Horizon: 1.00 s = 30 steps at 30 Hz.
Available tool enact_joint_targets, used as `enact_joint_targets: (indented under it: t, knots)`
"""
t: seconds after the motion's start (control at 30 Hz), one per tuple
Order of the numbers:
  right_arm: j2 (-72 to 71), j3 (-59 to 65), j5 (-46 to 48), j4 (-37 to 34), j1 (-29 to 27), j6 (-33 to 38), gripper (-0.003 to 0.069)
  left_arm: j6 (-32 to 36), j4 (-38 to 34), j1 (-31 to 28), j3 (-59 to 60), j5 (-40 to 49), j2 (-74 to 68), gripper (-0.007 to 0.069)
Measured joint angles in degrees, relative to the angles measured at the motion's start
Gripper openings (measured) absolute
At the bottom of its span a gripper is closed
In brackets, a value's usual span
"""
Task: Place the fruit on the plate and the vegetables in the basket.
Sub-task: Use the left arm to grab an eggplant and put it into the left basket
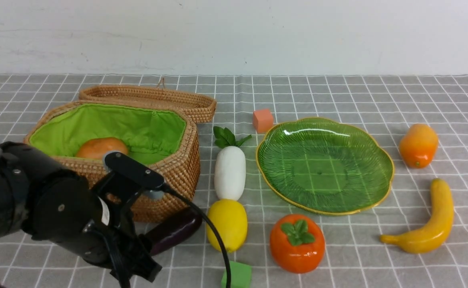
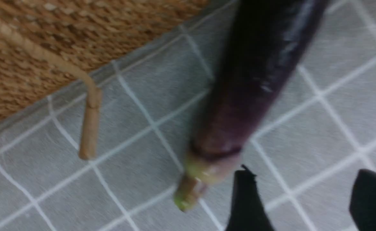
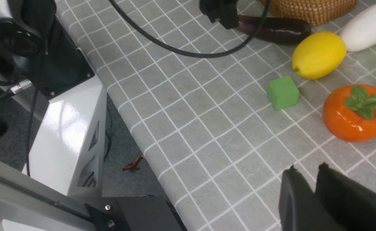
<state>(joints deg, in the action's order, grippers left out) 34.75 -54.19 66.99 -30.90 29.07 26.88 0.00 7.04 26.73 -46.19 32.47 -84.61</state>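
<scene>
The purple eggplant [image 1: 174, 230] [image 2: 255, 80] lies on the cloth against the wicker basket [image 1: 178, 168]. My left gripper [image 2: 306, 192] is open just beside its green stem end, with nothing between the fingers. An orange-brown potato [image 1: 100, 147] sits in the basket's green lining. The white radish [image 1: 230, 172], lemon [image 1: 228, 224], persimmon [image 1: 296, 244], banana [image 1: 429, 224] and mango [image 1: 418, 145] lie on the cloth around the empty green plate [image 1: 325, 168]. My right gripper [image 3: 307, 168] is shut and empty above the cloth near the table's front edge, a little way from the persimmon [image 3: 356, 112].
The basket's lid [image 1: 150, 100] lies open behind it. An orange cube [image 1: 262, 120] sits behind the plate and a green cube [image 1: 237, 276] in front of the lemon. The left arm's cable [image 3: 181, 51] trails over the cloth. The table edge and robot base [image 3: 65, 128] are close by.
</scene>
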Motion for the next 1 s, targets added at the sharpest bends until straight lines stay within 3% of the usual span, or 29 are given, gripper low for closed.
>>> enact_joint_targets:
  t: [0.1,0.3,0.43,0.5,0.57,0.77,0.9,1.0]
  knots:
    - [0.0,0.0,0.07,-0.46,0.0,0.0,0.0105,0.0,3.19,-1.15,0.0,-2.87,-3.6,0.0493]
    - [0.0,0.0,0.85,-0.63,0.0,0.0,0.0105,0.0,4.53,-1.53,0.0,-7.54,-7.79,0.0493]
    - [0.0,0.0,1.3,-0.68,0.0,0.0,0.0105,0.0,4.53,-1.53,0.0,-9.16,-9.85,0.0422]
    - [0.0,0.0,1.36,-0.68,0.0,0.0,0.0105,0.0,4.53,-1.53,0.0,-8.87,-10.29,0.0314]
    - [0.0,0.0,1.42,-0.68,0.0,0.0,0.0105,0.35,4.64,-1.53,0.0,-8.42,-10.22,0.0274]
    - [0.0,0.0,1.46,-1.09,0.0,0.0,0.0105,1.01,4.93,0.79,0.0,-4.23,-5.96,0.0282]
    - [0.0,0.0,1.33,-2.2,0.0,0.0,0.0105,1.55,4.74,7.28,-1.25,4.71,5.24,0.0282]
    - [0.0,0.0,0.38,-2.55,0.0,0.0,0.0105,2.51,5.39,9.0,-5.07,11.21,11.7,0.0282]
